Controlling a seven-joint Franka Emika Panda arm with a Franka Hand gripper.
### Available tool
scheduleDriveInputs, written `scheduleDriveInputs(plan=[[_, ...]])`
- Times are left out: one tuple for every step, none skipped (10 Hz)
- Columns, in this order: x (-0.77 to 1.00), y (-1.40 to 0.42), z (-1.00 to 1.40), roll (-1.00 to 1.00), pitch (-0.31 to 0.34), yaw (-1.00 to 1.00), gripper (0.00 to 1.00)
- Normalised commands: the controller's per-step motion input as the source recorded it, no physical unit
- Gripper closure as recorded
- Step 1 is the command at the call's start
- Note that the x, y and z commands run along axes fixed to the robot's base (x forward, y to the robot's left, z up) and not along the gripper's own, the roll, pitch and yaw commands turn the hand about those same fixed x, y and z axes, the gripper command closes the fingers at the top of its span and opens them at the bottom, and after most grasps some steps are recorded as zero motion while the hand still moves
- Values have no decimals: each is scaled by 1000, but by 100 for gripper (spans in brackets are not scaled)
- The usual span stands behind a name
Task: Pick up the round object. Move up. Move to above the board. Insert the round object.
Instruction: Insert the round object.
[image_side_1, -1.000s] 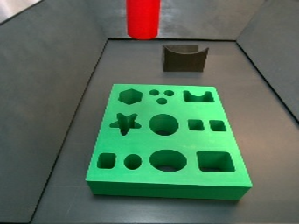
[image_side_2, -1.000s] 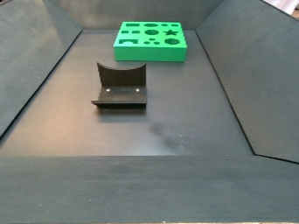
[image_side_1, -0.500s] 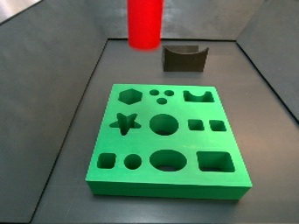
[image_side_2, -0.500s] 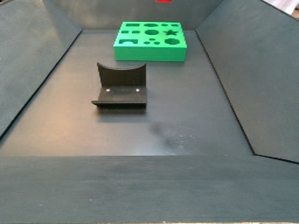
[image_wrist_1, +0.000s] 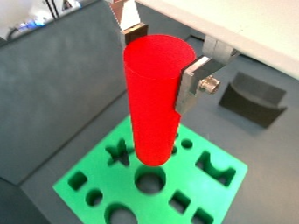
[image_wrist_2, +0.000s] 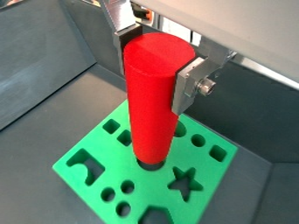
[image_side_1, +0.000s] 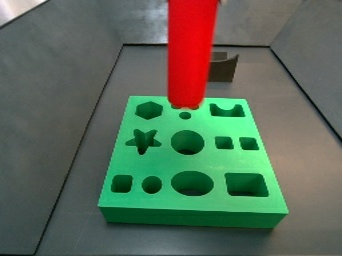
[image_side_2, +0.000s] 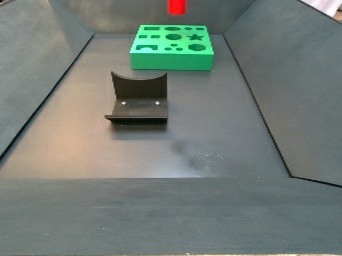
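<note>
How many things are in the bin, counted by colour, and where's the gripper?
Red: 1, the round object, clamped in the gripper above the board
Green: 1, the board
Dark: 1, the fixture on the floor
Total: 3

You see evenly lit, bright pictures with soft, diffuse light and no hard shadows. The gripper (image_wrist_1: 163, 54), closed on the round object (image_wrist_1: 155, 96) above the board (image_wrist_1: 87, 166), shows small glints on its silver fingers (image_wrist_2: 191, 80) in both wrist views. The red and green look strongly saturated, nearly flat in tone. The dark floor (image_side_2: 174, 140) carries a faint pale sheen in a side view. All frames are low resolution and slightly soft, and wrist backgrounds blur.
</note>
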Motion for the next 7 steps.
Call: scheduleDriveInputs(plan=[[-11, -100, -494, 120, -187, -71, 100], [-74, 0, -451, 0, -124, -86, 100], [-71, 0, -434, -50, -96, -66, 100], [-34, 0, -440, -119, -91, -83, 100], [0, -63, -374, -157, -106, -280, 100], [0, -74, -406, -103, -110, -231, 100], [0, -80, -377, -117, -104, -231, 100]])
